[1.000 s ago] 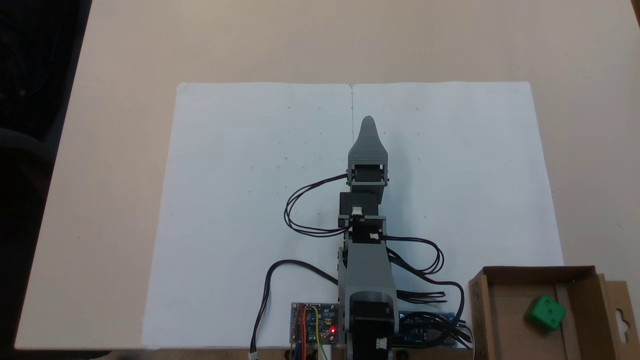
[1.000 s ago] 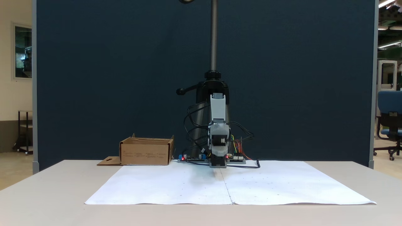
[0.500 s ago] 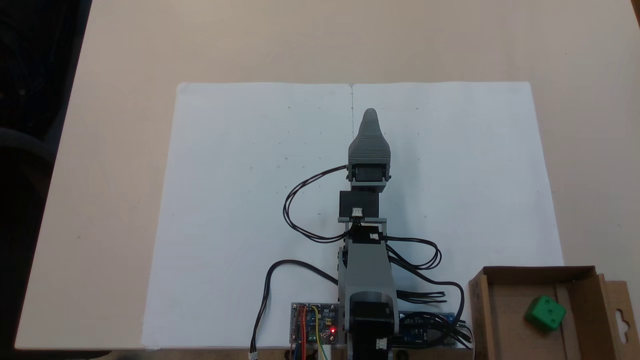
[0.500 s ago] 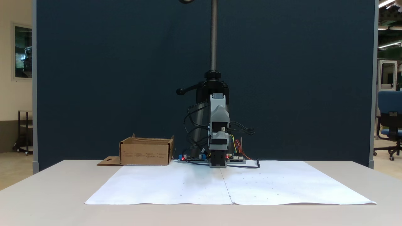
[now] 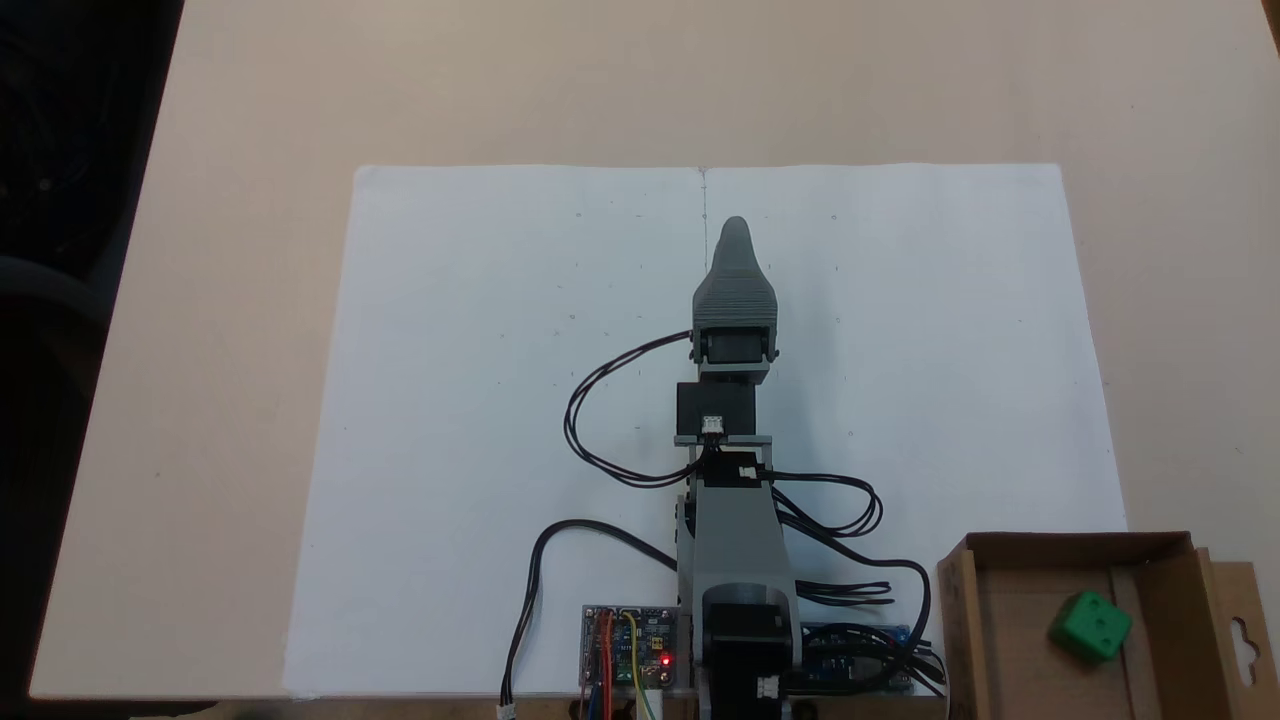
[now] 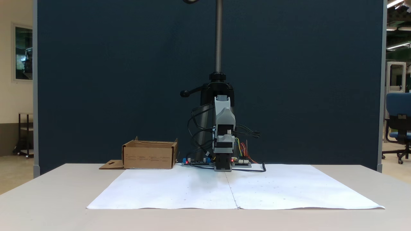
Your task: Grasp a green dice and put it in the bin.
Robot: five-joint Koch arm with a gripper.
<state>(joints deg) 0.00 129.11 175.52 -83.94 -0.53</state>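
Note:
The green dice [image 5: 1091,626] lies inside the bin [image 5: 1075,542], a shallow brown cardboard box at the bottom right of a fixed view from above. Another fixed view shows the bin [image 6: 150,156] from the side, left of the arm's base, its walls hiding the dice. The grey gripper [image 5: 737,226] points away from the base over the middle of the white paper, far from the bin. Only its upper jaw shows from above. In the fixed view from the front the gripper [image 6: 222,165] sits above the paper, too small to read its jaws. Nothing visible is held.
A white paper sheet [image 5: 480,400] covers the middle of the beige table [image 5: 250,120]. Circuit boards [image 5: 628,660] and black cables [image 5: 600,420] sit around the arm's base. The bin's flap [image 5: 1240,630] with a keyhole cut-out lies flat beside it. A dark partition [image 6: 128,80] stands behind.
The gripper has stretched slightly farther from the base and risen higher above the paper. The dice and bin have not moved.

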